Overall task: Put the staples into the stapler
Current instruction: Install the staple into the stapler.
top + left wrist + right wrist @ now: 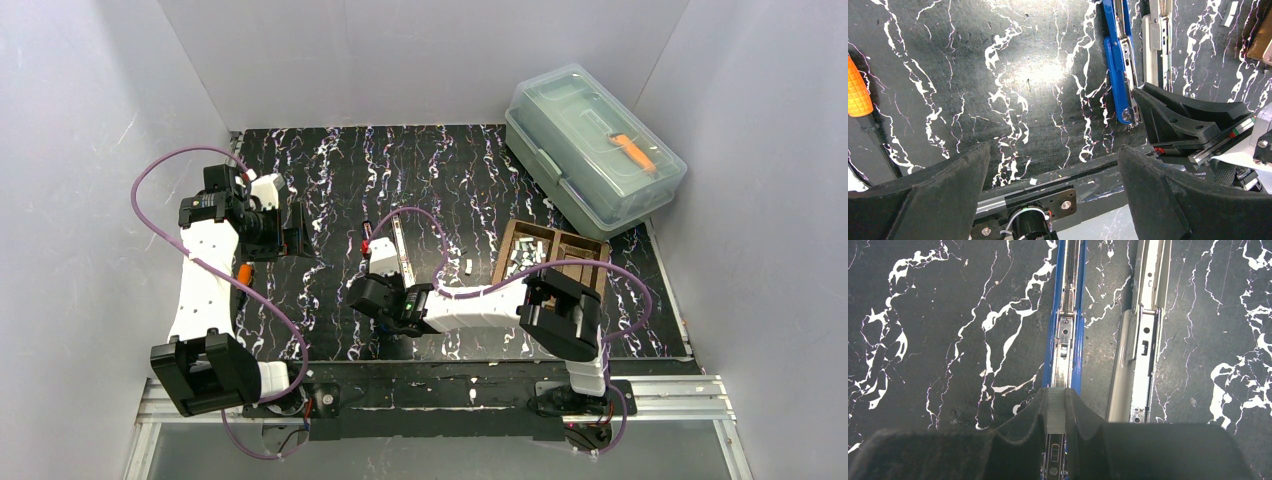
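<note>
The blue stapler [1068,315] lies open on the black marbled table, its metal channel facing up. My right gripper [1056,409] is shut on a short silvery strip of staples [1056,412], held just above the near end of that channel. In the top view the right gripper [388,298] is at the table's middle, by the stapler [399,248]. More staples [526,255] lie in a wooden tray [592,250]. My left gripper [1053,160] hangs open and empty at the left, with the blue stapler [1120,75] to its upper right.
A grey-white stapler part [1143,340] lies right beside the blue one. One loose strip [467,265] sits between stapler and tray. A clear lidded box [595,150] stands at the back right. An orange-handled tool [858,95] lies near the left arm.
</note>
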